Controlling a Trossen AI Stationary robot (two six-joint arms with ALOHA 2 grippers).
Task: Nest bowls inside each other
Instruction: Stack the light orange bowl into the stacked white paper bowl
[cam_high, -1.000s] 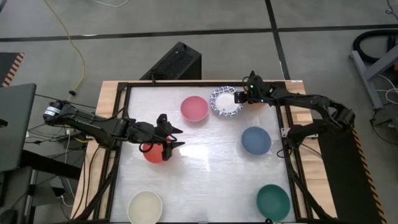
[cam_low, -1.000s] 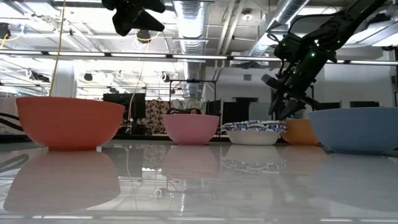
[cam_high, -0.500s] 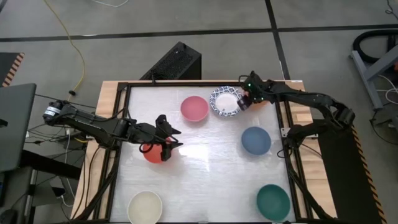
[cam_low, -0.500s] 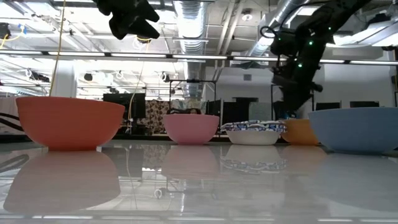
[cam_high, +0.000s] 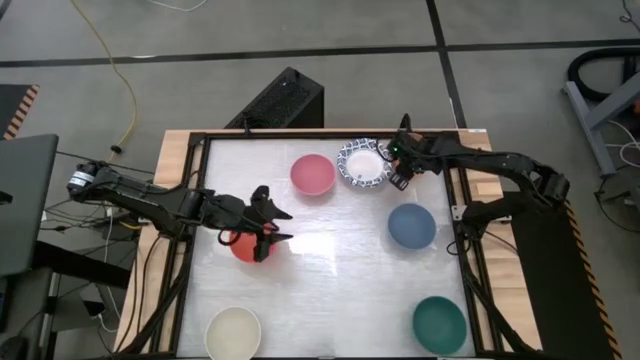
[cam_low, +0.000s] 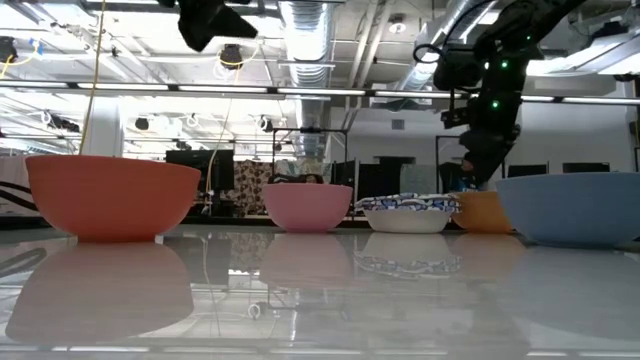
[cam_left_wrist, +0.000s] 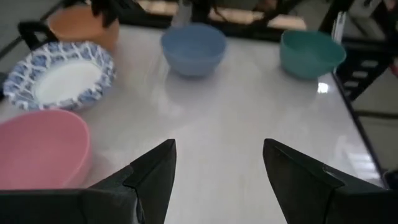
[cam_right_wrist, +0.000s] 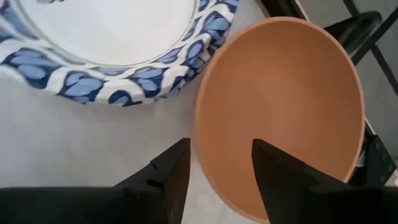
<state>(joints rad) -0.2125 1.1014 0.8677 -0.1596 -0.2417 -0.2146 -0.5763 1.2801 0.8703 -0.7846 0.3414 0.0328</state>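
My right gripper (cam_right_wrist: 217, 165) hangs open, pointing down over the near rim of the orange bowl (cam_right_wrist: 280, 106). One finger is outside the rim and one over the hollow, and in the low view the gripper (cam_low: 478, 172) stands just above that bowl (cam_low: 483, 212). I cannot tell whether it touches. Beside it sits a white bowl with a blue patterned rim (cam_high: 362, 163). My left gripper (cam_high: 283, 225) is open, high over the red bowl (cam_high: 243, 245). Pink (cam_high: 312, 175), blue (cam_high: 411, 226), teal (cam_high: 440, 322) and cream (cam_high: 234, 332) bowls stand singly on the table.
A black frame (cam_high: 460, 210) runs round the white tabletop, with its right rail close behind the orange bowl. The middle of the table between the red and blue bowls is bare. A black box (cam_high: 285, 100) sits beyond the far edge.
My right gripper has rolled about its own axis and tipped from slanting across the patterned bowl's edge to pointing down. It has drifted a little toward the near edge, over the orange bowl's rim. No bowl has moved.
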